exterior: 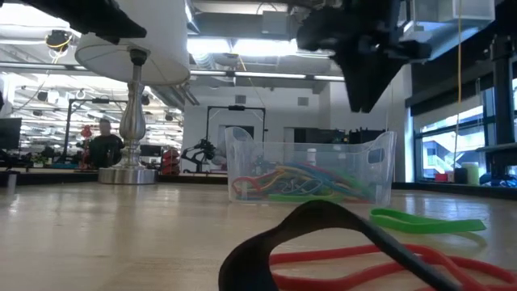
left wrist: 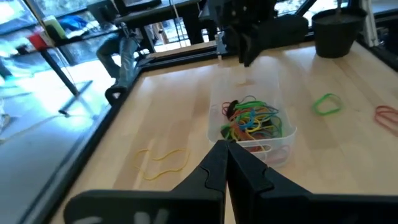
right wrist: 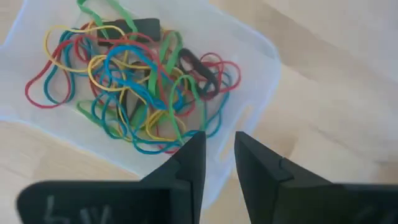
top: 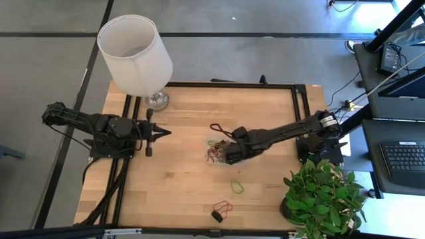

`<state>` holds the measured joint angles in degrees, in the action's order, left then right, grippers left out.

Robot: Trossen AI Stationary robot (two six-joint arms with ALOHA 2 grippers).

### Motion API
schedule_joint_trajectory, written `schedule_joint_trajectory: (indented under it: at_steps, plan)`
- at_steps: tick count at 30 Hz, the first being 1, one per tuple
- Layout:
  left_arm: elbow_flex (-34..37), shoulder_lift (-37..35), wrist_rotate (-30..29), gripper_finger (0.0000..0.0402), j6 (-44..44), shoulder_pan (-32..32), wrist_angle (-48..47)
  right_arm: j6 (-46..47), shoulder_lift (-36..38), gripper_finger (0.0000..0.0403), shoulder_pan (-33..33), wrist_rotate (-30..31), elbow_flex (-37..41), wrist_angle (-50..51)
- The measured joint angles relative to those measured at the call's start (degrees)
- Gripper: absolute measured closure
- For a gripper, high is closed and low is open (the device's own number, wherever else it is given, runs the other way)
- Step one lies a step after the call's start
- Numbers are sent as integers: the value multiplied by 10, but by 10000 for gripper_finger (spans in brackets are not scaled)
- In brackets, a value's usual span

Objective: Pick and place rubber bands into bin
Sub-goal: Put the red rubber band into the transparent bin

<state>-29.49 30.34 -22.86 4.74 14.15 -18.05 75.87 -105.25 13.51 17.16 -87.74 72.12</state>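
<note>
Grey floor (top: pixel 40 60), black desk with keyboard (top: pixel 405 158), bright windows (exterior: pixel 444 145), ceiling strip lights (exterior: pixel 266 47), seated person (exterior: pixel 103 145)

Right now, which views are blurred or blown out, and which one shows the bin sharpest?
Low view: the black band and red band nearest the lens are out of focus, and the ceiling lights glare. Left wrist view: the window side is washed out bluish and the far table edge is soft. Right wrist view: the bin and its bands are sharpest. High view: the floor at the right edge is blown out, and the bands look tiny.
</note>
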Motion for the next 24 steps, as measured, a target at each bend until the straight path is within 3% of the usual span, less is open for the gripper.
schedule_joint_trajectory:
  at_steps: [5,14,24]
  plan:
    - [-29,55,46,399,-29,14,-1,-52,32,327,19,13,0,17]
    - [-143,295,-2,400,-50,76,-3,-106,105,397,59,93,13,82]
    - [-330,560,-5,399,-68,123,-2,-119,291,397,132,86,238,-61]
